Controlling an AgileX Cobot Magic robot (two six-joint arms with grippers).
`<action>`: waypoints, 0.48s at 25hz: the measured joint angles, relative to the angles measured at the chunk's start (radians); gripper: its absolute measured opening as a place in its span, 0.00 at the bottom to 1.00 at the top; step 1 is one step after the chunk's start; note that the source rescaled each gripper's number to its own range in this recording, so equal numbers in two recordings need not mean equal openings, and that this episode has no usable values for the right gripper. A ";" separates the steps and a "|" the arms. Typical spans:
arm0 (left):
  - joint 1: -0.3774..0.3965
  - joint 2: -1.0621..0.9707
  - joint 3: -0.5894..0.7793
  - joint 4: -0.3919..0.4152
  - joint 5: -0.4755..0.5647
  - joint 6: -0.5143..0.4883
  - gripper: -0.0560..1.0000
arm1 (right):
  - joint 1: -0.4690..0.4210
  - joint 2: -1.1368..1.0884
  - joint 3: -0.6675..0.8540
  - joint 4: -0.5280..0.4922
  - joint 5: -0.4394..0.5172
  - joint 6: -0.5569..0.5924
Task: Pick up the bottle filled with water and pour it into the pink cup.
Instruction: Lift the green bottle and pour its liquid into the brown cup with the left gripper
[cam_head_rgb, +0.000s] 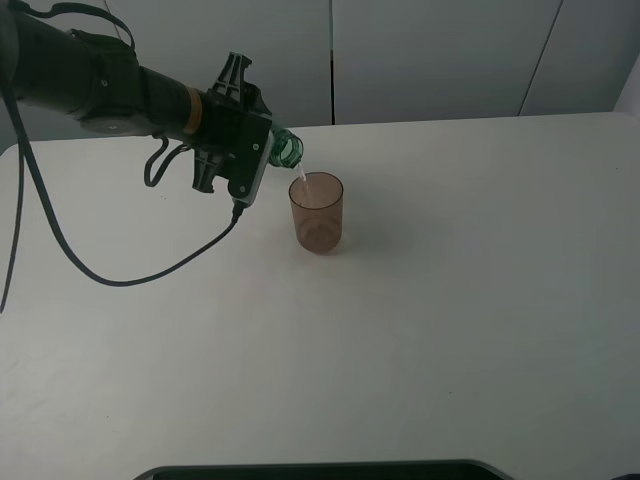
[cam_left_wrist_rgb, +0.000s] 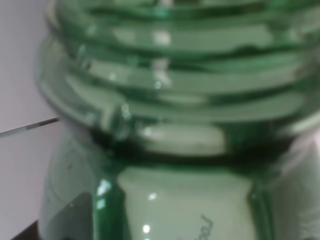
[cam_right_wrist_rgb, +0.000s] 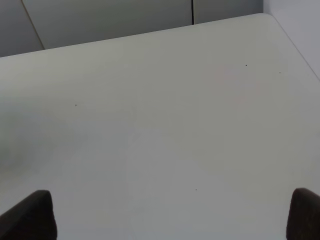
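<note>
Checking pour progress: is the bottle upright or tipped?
Tipped. The bottle lies nearly sideways, mouth over the cup rim, a thin stream falling in.

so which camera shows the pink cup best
The exterior high view: the pink cup stands whole and upright on the table, just below the tilted bottle. The left wrist view is filled by the bottle; the right wrist view shows only table.

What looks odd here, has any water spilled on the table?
Nothing stands out. The bottle is tilted for pouring in the left tool, its mouth above the pink cup, and a thin stream falls inside the rim. The cup stands upright, and no puddle shows on the table.
</note>
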 joint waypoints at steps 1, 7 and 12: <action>0.000 0.000 0.000 0.000 0.000 0.000 0.05 | 0.000 0.000 0.000 0.000 0.000 0.000; 0.000 0.000 0.000 0.002 0.001 0.002 0.05 | 0.000 0.000 0.000 0.000 0.000 0.000; 0.000 0.000 0.000 0.008 0.001 0.002 0.05 | 0.000 0.000 0.000 0.000 0.000 0.000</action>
